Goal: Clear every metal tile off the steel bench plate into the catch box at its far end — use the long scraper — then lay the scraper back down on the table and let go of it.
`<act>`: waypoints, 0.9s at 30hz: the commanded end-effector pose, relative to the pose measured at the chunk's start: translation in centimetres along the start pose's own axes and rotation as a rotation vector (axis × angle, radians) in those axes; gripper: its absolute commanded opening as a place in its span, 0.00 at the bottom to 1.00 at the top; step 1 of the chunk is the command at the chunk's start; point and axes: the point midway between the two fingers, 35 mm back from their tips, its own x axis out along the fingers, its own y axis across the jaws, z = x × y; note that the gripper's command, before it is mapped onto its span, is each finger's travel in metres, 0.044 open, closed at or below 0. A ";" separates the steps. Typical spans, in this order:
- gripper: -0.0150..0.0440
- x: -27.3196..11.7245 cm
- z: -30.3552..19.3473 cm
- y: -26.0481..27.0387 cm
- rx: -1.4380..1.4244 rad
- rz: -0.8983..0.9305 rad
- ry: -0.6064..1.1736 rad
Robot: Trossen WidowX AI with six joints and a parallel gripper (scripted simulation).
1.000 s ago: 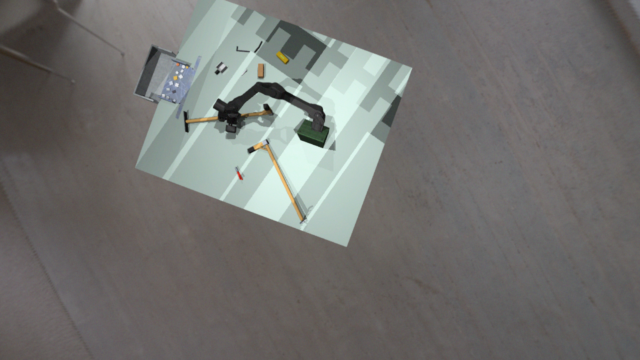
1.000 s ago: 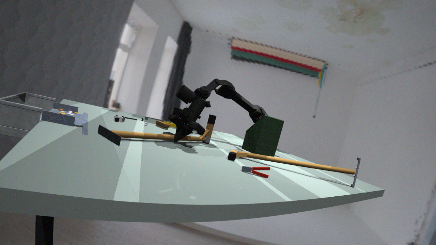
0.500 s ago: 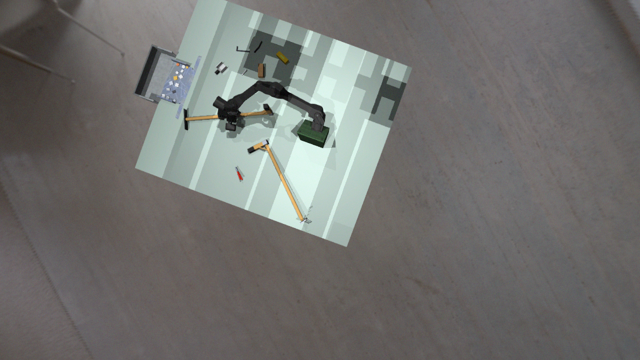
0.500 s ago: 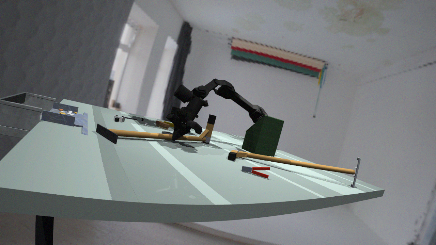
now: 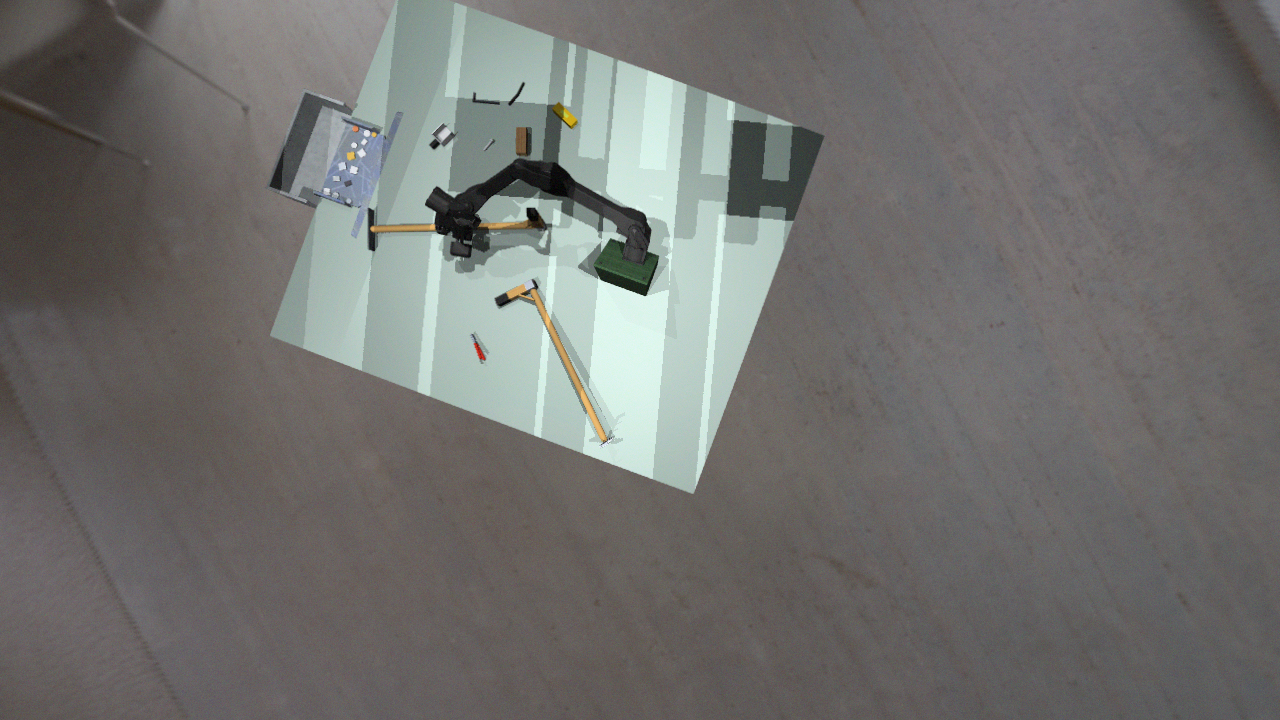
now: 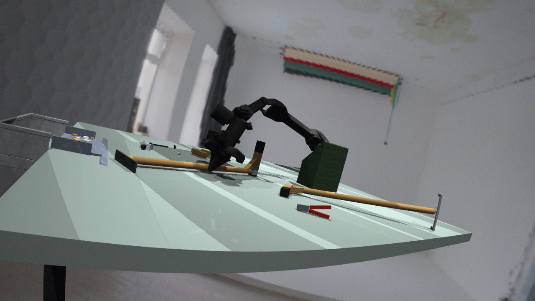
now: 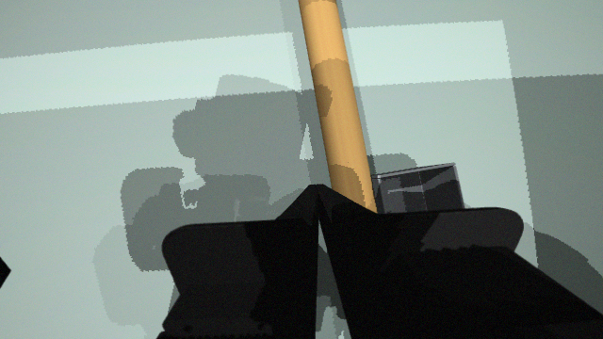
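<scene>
Clenched on nothing, resting my fingers would say; Clenching nothing, my gripper is at the long scraper, tan-handled, its flat black blade toward the table's catch-box edge.

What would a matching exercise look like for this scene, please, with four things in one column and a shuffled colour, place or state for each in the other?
Things
1. Tool
2. Pliers
3. Catch box
4. Base block under the arm

Descriptions
A. At the table's edge, next to the plate with the tiles
B. Dark green
C. Closed, with nothing between its fingers
D. Red handles

Right pairs: 1-C, 2-D, 3-A, 4-B
</scene>
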 end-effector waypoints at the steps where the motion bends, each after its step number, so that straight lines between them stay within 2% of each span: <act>1: 0.25 0.2 0.0 -0.7 0.002 -0.002 0.002; 27: 0.25 0.3 0.2 -3.3 0.002 -0.005 0.002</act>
